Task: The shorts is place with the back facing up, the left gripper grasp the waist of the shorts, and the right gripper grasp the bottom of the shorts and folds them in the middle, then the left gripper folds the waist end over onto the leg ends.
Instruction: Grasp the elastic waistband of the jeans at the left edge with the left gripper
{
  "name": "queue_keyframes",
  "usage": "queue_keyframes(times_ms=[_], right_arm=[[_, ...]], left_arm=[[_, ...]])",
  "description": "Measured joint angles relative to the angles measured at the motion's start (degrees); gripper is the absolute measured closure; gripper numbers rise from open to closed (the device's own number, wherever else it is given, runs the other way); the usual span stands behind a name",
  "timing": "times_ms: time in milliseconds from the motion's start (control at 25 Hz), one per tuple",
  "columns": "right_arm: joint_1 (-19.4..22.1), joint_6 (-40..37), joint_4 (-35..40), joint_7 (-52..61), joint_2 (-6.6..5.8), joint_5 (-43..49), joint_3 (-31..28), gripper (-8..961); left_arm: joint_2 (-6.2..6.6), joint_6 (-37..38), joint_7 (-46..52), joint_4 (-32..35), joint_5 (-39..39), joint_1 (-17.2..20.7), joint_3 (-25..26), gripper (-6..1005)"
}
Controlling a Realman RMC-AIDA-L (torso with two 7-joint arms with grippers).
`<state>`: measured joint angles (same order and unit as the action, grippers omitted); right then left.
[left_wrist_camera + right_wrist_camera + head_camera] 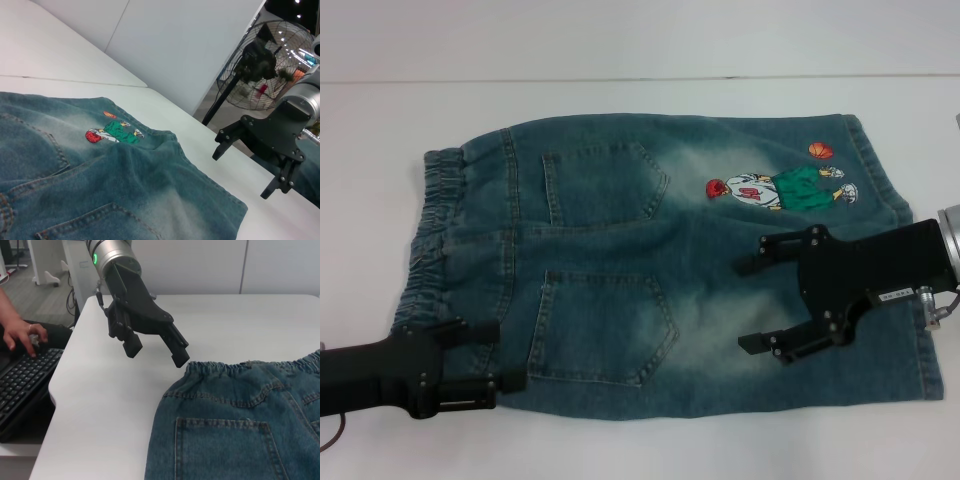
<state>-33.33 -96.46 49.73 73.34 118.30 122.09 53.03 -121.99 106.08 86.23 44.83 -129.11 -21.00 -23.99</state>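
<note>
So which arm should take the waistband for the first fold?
Left. The left gripper, open, hovers at the near corner of the waist of the shorts, above the cloth and not yet gripping. The right gripper, also open, hangs over the hem end near the embroidery, suited to the bottom.

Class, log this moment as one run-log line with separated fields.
shorts: flat, back up | left gripper: open, at waist, not gripping | right gripper: open, above hem end

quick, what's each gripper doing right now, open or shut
Left gripper: open, holding nothing, over the shorts' waist corner.
Right gripper: open, holding nothing, above the leg end.
</note>
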Motion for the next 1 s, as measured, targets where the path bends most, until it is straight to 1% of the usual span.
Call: queue_keyframes(times_ms=[680,1000], right_arm=[[-0.5,2.0,0.0,-0.6,0.69,0.6,0.4,58],[-0.6,2.1,0.0,-0.7,0.72,0.6,0.5,57]], left_arm=[[-0.07,0.0,0.3,0.0,0.0,0.0,0.0,83],[-0.06,0.0,0.3,0.0,0.0,0.0,0.0,84]])
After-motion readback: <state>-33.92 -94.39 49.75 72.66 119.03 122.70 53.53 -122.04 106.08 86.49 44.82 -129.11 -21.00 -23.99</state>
